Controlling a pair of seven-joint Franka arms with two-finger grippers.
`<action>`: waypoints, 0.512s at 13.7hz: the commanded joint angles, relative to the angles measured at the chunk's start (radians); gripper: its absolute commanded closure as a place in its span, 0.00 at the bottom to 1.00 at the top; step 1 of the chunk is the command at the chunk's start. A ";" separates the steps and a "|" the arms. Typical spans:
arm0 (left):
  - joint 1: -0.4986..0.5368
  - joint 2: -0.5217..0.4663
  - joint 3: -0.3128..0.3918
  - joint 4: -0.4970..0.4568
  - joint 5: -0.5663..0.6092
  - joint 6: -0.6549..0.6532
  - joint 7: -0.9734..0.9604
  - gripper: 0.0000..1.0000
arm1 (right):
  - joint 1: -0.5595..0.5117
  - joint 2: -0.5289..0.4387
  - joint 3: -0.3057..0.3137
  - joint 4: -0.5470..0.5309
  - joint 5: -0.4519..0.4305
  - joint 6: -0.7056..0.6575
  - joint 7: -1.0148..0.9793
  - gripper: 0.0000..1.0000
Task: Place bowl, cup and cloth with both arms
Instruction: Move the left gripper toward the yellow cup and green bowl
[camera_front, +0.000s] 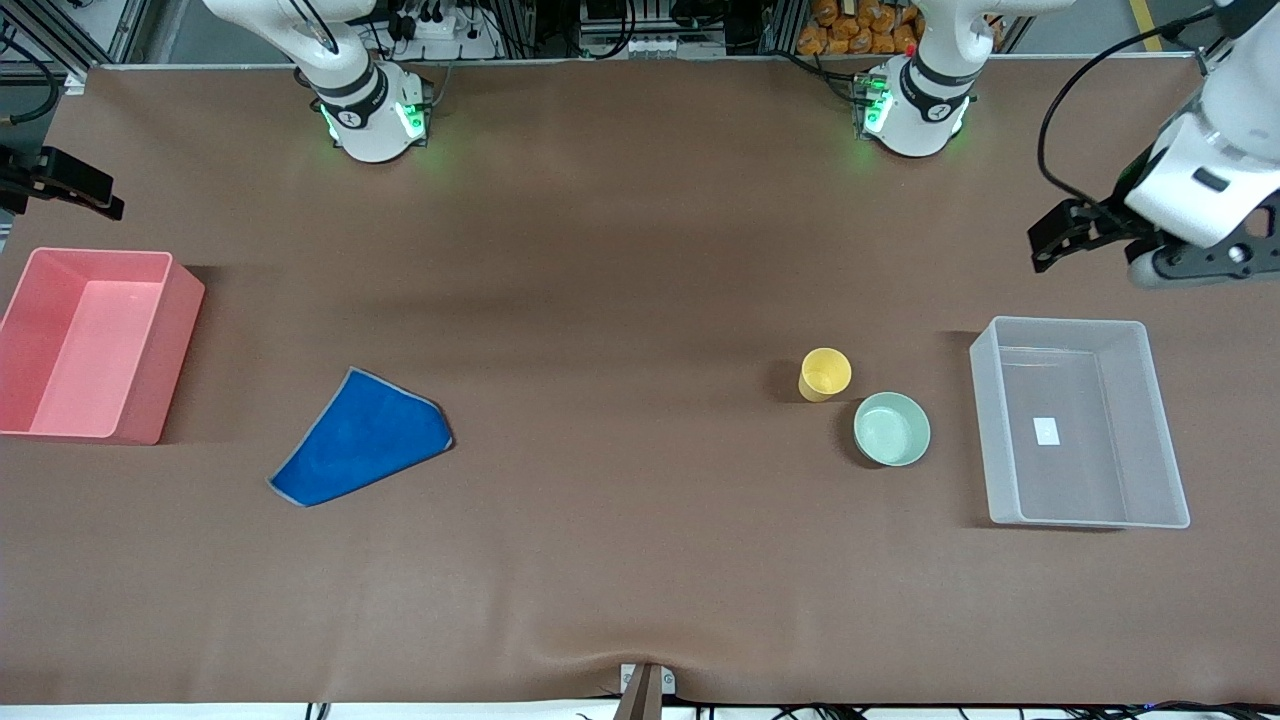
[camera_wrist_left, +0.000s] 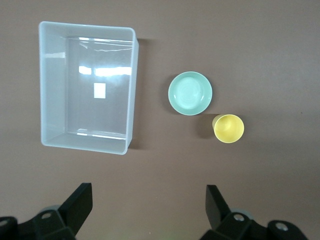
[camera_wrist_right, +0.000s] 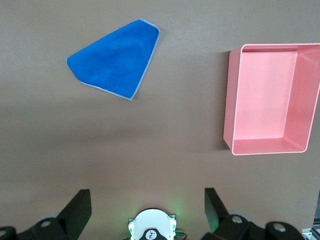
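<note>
Nothing gripped yet: left gripper hangs wide open above the clear bin, cup and bowl just beside it, while right gripper, equally wide, overlooks cloth near the pink bin, each arm evidently staged by its own load.

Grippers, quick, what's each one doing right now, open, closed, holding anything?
Left gripper: open, empty, over bare table by the clear bin.
Right gripper: open, empty, near the pink bin.
</note>
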 joint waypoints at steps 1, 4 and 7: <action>0.001 0.002 -0.027 -0.044 -0.014 0.041 -0.032 0.00 | 0.003 -0.002 -0.005 0.007 0.017 -0.003 0.009 0.00; 0.002 -0.013 -0.054 -0.163 -0.016 0.106 -0.044 0.00 | 0.005 0.000 -0.004 0.005 0.017 -0.003 0.008 0.00; -0.005 -0.056 -0.076 -0.349 -0.016 0.279 -0.103 0.00 | 0.015 0.009 -0.004 0.000 0.017 -0.009 0.003 0.00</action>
